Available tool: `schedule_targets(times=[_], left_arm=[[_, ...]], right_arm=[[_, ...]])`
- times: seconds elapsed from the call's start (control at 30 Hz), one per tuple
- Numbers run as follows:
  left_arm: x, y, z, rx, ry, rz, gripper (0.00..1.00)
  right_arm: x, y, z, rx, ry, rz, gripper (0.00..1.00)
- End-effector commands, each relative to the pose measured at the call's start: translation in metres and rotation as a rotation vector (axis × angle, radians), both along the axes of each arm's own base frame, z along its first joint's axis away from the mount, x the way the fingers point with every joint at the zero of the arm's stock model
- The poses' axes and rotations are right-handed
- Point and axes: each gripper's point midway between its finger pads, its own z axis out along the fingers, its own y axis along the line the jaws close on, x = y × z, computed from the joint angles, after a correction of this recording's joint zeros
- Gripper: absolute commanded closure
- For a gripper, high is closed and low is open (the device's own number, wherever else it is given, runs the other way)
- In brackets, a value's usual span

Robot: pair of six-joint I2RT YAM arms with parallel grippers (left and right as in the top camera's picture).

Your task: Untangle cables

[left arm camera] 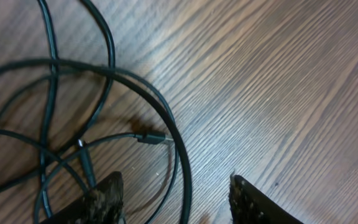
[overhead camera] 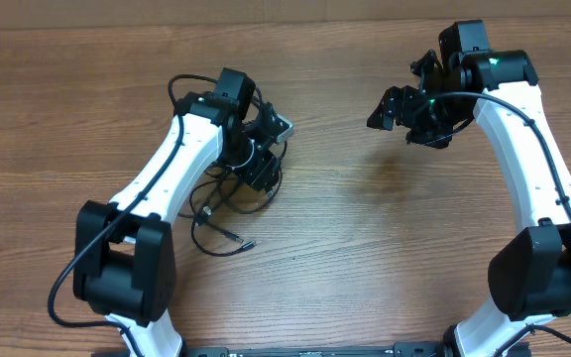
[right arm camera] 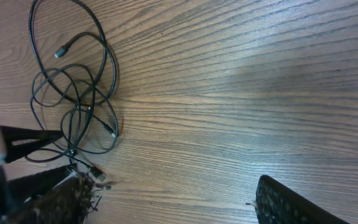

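Note:
The cables (overhead camera: 216, 203) lie as a loose tangle of thin black loops on the wooden table, left of centre. My left gripper (overhead camera: 264, 177) hovers low over the tangle's right edge. In the left wrist view the cables (left arm camera: 166, 118) curve across the wood, and a small silvery-tipped plug (left arm camera: 157, 138) lies inside the loop. My left gripper (left arm camera: 176, 199) is half open and closing, with two strands running between its fingers (left arm camera: 104, 199) without touching them. My right gripper (overhead camera: 404, 117) hangs open at the upper right, far from the tangle. The right wrist view shows the cables (right arm camera: 73, 93) at upper left and the right gripper (right arm camera: 173, 199) with only bare wood between its fingers.
The table (overhead camera: 365, 228) is brown wood. Thicker black wires run along both white arms (overhead camera: 167, 169). The left arm's dark fingertips (right arm camera: 23, 137) show at the left edge of the right wrist view, beside the tangle.

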Motion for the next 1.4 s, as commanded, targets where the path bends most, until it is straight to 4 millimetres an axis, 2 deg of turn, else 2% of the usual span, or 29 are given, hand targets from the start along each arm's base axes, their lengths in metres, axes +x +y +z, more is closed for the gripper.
schedule_targets(times=[0.0, 0.07, 0.17, 0.27, 0.33, 0.4, 0.5, 0.67, 0.7, 0.83, 0.87, 0.93, 1.0, 1.13, 1.3, 1.37], left_arm=[[-0.003, 0.0, -0.008, 0.015, 0.016, -0.016, 0.46], [-0.001, -0.001, -0.007, 0.013, 0.007, -0.016, 0.46], [0.001, -0.001, -0.007, 0.01, -0.002, -0.015, 0.6], [0.008, 0.007, -0.008, 0.06, -0.029, 0.002, 0.96], [0.012, 0.016, -0.002, 0.097, -0.032, 0.035, 0.96], [0.017, 0.023, 0.016, 0.106, -0.038, 0.056, 0.96], [0.036, 0.031, 0.072, 0.074, -0.098, 0.155, 0.96], [0.06, 0.031, 0.195, -0.061, -0.336, 0.297, 0.96], [0.062, 0.031, 0.232, -0.104, -0.421, 0.32, 0.96], [0.058, 0.045, 0.315, -0.183, -0.617, 0.429, 0.96], [0.054, 0.052, 0.34, -0.212, -0.675, 0.458, 0.96], [0.047, 0.061, 0.374, -0.256, -0.756, 0.492, 0.96], [0.035, 0.079, 0.42, -0.31, -0.88, 0.545, 0.96], [0.011, 0.115, 0.48, -0.349, -1.072, 0.637, 0.96], [-0.028, 0.163, 0.538, -0.334, -1.298, 0.771, 0.96], [-0.041, 0.178, 0.554, -0.325, -1.365, 0.82, 0.96]], right_arm=[[0.001, 0.0, 0.007, -0.006, -0.029, 0.006, 0.18], [0.001, 0.0, 0.007, -0.006, -0.029, 0.006, 0.18], [0.001, 0.0, 0.007, -0.005, -0.029, 0.006, 0.18], [0.001, 0.0, 0.007, -0.005, -0.029, 0.006, 0.18], [0.001, 0.0, 0.007, -0.005, -0.028, 0.006, 0.18], [0.001, 0.0, 0.007, -0.005, -0.029, 0.006, 0.18], [0.002, 0.0, 0.007, -0.005, -0.031, 0.006, 0.18], [0.002, 0.001, 0.008, -0.004, -0.032, 0.006, 0.18], [0.002, 0.001, 0.008, -0.004, -0.032, 0.006, 0.18], [0.002, 0.001, 0.008, -0.004, -0.032, 0.006, 0.18], [0.002, 0.001, 0.008, -0.004, -0.033, 0.006, 0.18], [0.002, 0.001, 0.008, -0.004, -0.033, 0.006, 0.18], [0.002, 0.001, 0.008, -0.004, -0.033, 0.006, 0.18], [0.002, 0.001, 0.008, -0.004, -0.033, 0.006, 0.18], [0.002, 0.001, 0.008, -0.004, -0.033, 0.007, 0.18], [0.002, 0.001, 0.008, -0.004, -0.033, 0.008, 0.18]])
